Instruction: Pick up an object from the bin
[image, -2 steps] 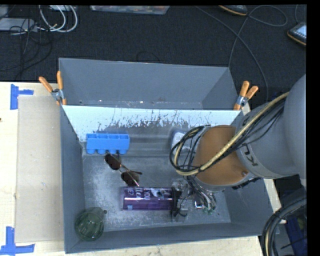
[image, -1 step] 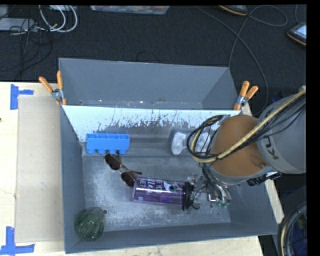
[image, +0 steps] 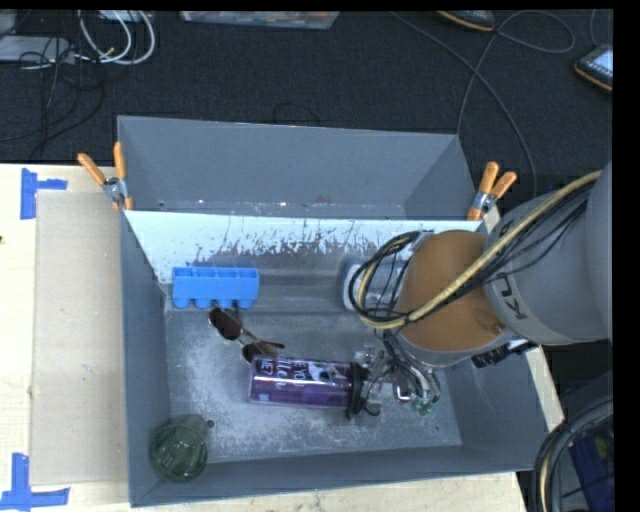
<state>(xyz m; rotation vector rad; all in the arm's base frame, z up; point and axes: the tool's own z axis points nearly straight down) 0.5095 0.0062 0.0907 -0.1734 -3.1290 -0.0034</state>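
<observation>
One grey metal bin (image: 290, 170), four loose things on its floor, well spread, no heap. One arm (image: 450, 290) comes in from the right, with an orange cover and looped cables at the wrist, and hangs low over the right half of the floor.

Things, big to small:
- One purple see-through bottle, lying on its side, long side left-right, front-centre of the floor. White print on top, too small to read.
- One blue plastic block (image: 214, 287), long, with a ridged top, at the back left against the foot of the rear wall.
- One pair of dark sunglasses (image: 240, 335), between block and bottle. One end is just beside the bottle's top-left corner; can't tell if they touch.
- One green round thing (image: 180, 448), see-through like a small glass or lid, alone in the front-left corner.

One gripper (image: 365, 392), down at the bottle's right end, right at its short edge. From where I stand it's dark clutter there: can't tell if the gripper is spread or closed, or whether it has the bottle.
</observation>
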